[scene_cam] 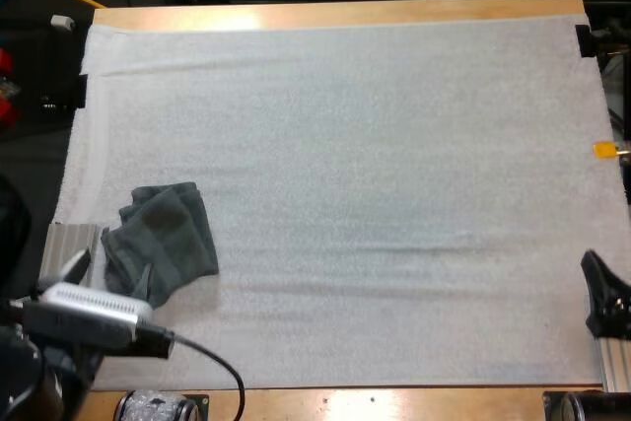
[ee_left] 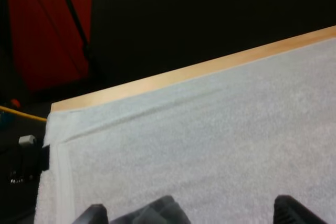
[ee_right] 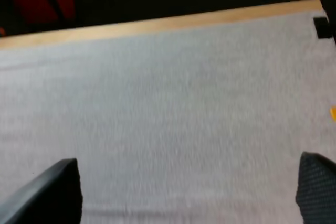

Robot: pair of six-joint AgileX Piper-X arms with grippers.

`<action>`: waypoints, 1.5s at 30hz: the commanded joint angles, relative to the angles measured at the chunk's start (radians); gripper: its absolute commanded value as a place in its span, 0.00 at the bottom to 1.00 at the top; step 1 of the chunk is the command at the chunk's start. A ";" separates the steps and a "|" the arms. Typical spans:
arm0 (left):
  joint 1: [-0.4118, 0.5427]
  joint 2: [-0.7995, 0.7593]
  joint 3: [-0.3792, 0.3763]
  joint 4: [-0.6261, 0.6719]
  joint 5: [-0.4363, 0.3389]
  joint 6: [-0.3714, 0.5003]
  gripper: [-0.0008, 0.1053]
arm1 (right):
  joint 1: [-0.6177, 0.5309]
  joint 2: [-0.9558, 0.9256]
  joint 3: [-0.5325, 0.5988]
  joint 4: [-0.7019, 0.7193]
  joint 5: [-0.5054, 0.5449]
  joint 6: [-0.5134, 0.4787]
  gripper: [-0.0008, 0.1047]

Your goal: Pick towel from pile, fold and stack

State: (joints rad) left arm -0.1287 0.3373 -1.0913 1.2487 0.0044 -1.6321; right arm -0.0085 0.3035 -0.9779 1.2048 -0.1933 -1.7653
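Observation:
One crumpled dark grey-green towel [scene_cam: 163, 239] lies on the white mat near its left edge. My left gripper [ee_left: 191, 214] is open high above the table; the towel's [ee_left: 152, 211] near folds show between the left fingertips [ee_left: 93, 214], which do not touch it. My right gripper [scene_cam: 603, 291] hangs at the mat's right edge, far from the towel. In the right wrist view, the right gripper [ee_right: 184, 195] is open, its fingers [ee_right: 52, 192] wide apart over bare mat.
The white mat [scene_cam: 375, 194] covers most of the wooden table [scene_cam: 335, 15]. A ribbed grey block [scene_cam: 71, 241] sits at the mat's left edge beside the towel. Black clips [scene_cam: 584, 39] hold the mat's far corners.

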 commanded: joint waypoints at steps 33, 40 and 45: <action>0.019 -0.492 0.079 0.317 0.023 -0.023 0.58 | -0.003 -0.360 -0.005 0.231 -0.003 -0.019 0.65; 0.024 -0.492 0.094 0.223 0.023 -0.015 0.58 | -0.003 -0.360 0.007 0.183 -0.003 -0.019 0.60; 0.024 -0.492 0.143 0.081 0.023 -0.015 0.58 | -0.003 -0.357 0.059 0.092 -0.001 -0.006 0.60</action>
State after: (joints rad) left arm -0.1053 -0.0158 -0.9469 1.3468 0.0274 -1.6440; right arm -0.0085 -0.0162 -0.9190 1.3138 -0.1913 -1.7670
